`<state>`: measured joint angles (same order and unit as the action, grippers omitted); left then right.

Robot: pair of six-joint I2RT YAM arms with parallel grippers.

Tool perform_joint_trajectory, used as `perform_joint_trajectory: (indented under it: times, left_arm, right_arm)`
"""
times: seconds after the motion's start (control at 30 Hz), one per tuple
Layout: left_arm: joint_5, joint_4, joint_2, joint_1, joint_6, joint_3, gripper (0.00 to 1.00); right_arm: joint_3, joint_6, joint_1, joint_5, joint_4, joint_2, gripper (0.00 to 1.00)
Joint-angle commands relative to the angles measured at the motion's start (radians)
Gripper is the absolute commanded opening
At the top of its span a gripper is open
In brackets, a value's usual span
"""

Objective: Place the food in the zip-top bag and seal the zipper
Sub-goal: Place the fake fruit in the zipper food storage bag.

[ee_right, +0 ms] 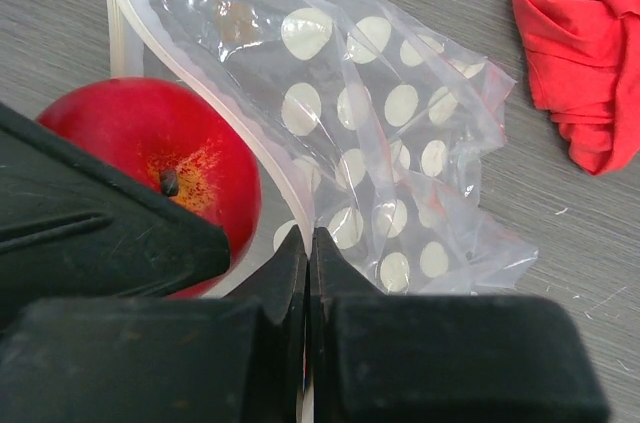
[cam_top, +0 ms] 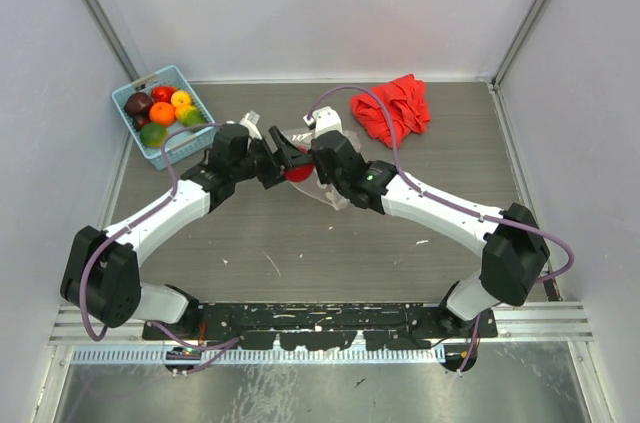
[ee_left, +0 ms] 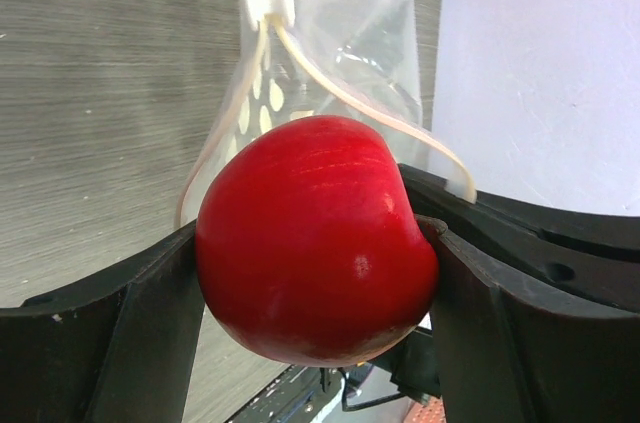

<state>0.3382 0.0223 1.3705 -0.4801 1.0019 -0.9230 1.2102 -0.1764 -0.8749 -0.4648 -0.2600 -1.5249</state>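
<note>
My left gripper [ee_left: 318, 273] is shut on a red toy apple [ee_left: 315, 238], held at the open mouth of the clear dotted zip-top bag [ee_left: 340, 33]. The apple also shows in the top view [cam_top: 297, 173] and the right wrist view [ee_right: 165, 158]. My right gripper [ee_right: 310, 248] is shut on the bag's zipper edge [ee_right: 255, 148] and holds the bag [ee_right: 400, 143] open. In the top view both grippers, left [cam_top: 283, 165] and right [cam_top: 318, 158], meet at mid-table over the bag [cam_top: 330, 191]. The other toy fruits [cam_top: 160, 111] lie in the light blue basket [cam_top: 150, 88].
A red cloth [cam_top: 395, 108] lies at the back right, and it shows at the right wrist view's upper right [ee_right: 580, 43]. The basket stands at the back left by the wall. White walls enclose the grey table [cam_top: 300, 253].
</note>
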Motion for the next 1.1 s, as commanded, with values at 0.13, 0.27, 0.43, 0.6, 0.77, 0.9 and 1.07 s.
perform_joint_trajectory:
  times: [0.13, 0.27, 0.43, 0.6, 0.77, 0.9, 1.07]
  left_arm:
    - [-0.137, 0.125, 0.001, -0.032, -0.074, -0.058, 0.45]
    - [-0.228, 0.199, 0.007, -0.072, -0.120, -0.095, 0.52]
    - [-0.277, 0.222, 0.008, -0.103, -0.143, -0.118, 0.63]
    - [-0.280, 0.226, 0.002, -0.123, -0.164, -0.134, 0.79]
    - [-0.273, 0.224, -0.012, -0.126, -0.167, -0.132, 0.87]
    - [-0.274, 0.223, -0.021, -0.125, -0.168, -0.132, 0.94]
    - [-0.291, 0.242, -0.049, -0.125, -0.161, -0.132, 0.98]
  right_arm:
    - [0.047, -0.042, -0.003, 0.080, 0.061, 0.035, 0.00]
    - [0.048, -0.053, -0.003, 0.103, 0.072, 0.037, 0.00]
    - [0.044, -0.065, -0.003, 0.131, 0.080, 0.036, 0.00]
    - [0.038, -0.069, -0.002, 0.140, 0.086, 0.037, 0.00]
    - [0.034, -0.072, -0.003, 0.139, 0.088, 0.039, 0.00]
    - [0.034, -0.072, -0.003, 0.140, 0.090, 0.037, 0.00]
    - [0.029, -0.073, -0.002, 0.139, 0.090, 0.041, 0.00]
